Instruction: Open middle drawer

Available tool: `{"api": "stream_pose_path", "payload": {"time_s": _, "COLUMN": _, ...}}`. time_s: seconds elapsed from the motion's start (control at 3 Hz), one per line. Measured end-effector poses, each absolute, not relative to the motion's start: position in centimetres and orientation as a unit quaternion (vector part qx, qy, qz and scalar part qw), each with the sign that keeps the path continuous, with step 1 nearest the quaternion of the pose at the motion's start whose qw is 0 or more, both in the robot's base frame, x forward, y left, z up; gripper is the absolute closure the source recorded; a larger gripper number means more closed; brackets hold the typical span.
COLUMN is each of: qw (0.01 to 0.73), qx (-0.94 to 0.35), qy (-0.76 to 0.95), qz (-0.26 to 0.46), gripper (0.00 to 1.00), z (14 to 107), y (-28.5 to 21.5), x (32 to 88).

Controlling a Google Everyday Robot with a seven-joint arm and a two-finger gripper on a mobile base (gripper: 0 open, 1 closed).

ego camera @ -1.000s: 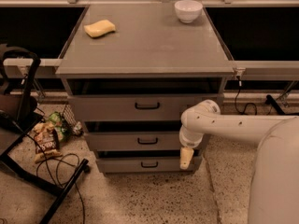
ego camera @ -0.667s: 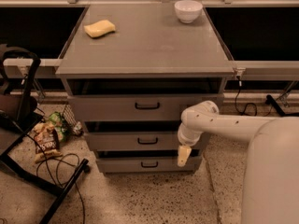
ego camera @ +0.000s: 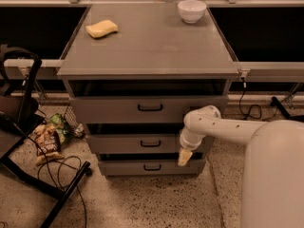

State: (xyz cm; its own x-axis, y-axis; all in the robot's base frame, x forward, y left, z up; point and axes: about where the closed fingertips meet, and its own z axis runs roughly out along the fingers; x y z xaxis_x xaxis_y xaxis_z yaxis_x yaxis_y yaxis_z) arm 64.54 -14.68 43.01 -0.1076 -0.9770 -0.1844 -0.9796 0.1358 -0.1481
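The grey cabinet [ego camera: 147, 46] has three drawers stacked in front. The middle drawer [ego camera: 118, 144] has a flat front of medium height and a small black bar handle [ego camera: 150, 143]; its front sits about in line with the other fronts, and its inside is hidden. My gripper [ego camera: 184, 156] hangs from the white arm [ego camera: 223, 127], pointing down in front of the right end of the middle drawer, at the gap above the bottom drawer [ego camera: 123, 167]. It is to the right of the handle and apart from it.
The top drawer [ego camera: 109, 109] has the tallest front. A yellow sponge [ego camera: 101, 28] and a white bowl [ego camera: 192, 10] sit on the cabinet top. Snack bags [ego camera: 46, 137] and a black frame [ego camera: 26, 94] stand on the floor to the left. Cables [ego camera: 250, 109] lie to the right.
My gripper has shifted slightly left along the drawer fronts. The drawers have not moved.
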Motion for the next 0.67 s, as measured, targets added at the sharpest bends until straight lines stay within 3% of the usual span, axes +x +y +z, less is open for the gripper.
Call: {"api": "stream_pose_path", "payload": {"time_s": 0.67, "qw": 0.112, "qx": -0.656, "qy": 0.747, "qz": 0.000, "gripper": 0.68, "z": 43.76, "y": -15.37, "x": 64.04}}
